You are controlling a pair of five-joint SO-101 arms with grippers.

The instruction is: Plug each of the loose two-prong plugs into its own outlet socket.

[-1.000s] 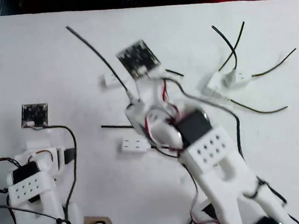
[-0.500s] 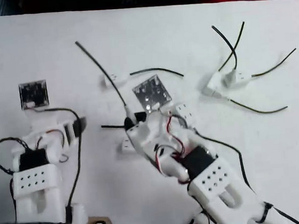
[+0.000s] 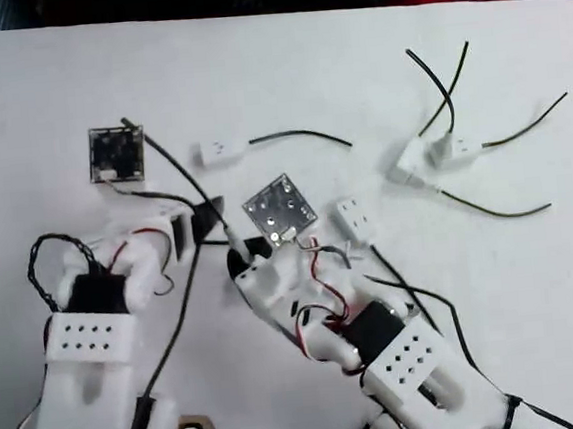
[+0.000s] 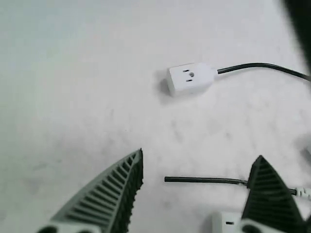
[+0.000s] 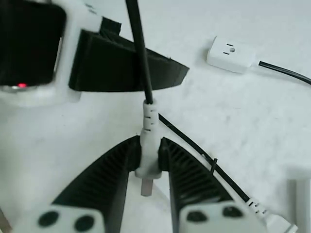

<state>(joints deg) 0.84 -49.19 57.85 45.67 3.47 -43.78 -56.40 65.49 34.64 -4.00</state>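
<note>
Judging by how things lie, most of the work on the desk [image 3: 53,74] is left to do. Left of the middle of the desk, the left gripper [image 4: 200,156] hangs with its fingers spread wide and nothing between them. Just right of it, near the middle of the desk, the right gripper [image 5: 149,143] is clamped on a white two-prong plug [image 5: 148,116]. Its prongs point down at the desk, its black cord runs off toward the far left, and it is not yet in any socket. Toward the far edge a white outlet socket [image 3: 223,151] lies with its slots unfilled, cord trailing right. A second socket [image 3: 352,219] lies beside the right arm and also looks unfilled. Near the right edge a white plug-and-socket pair [image 3: 432,154] looks already joined, though I cannot be sure.
</note>
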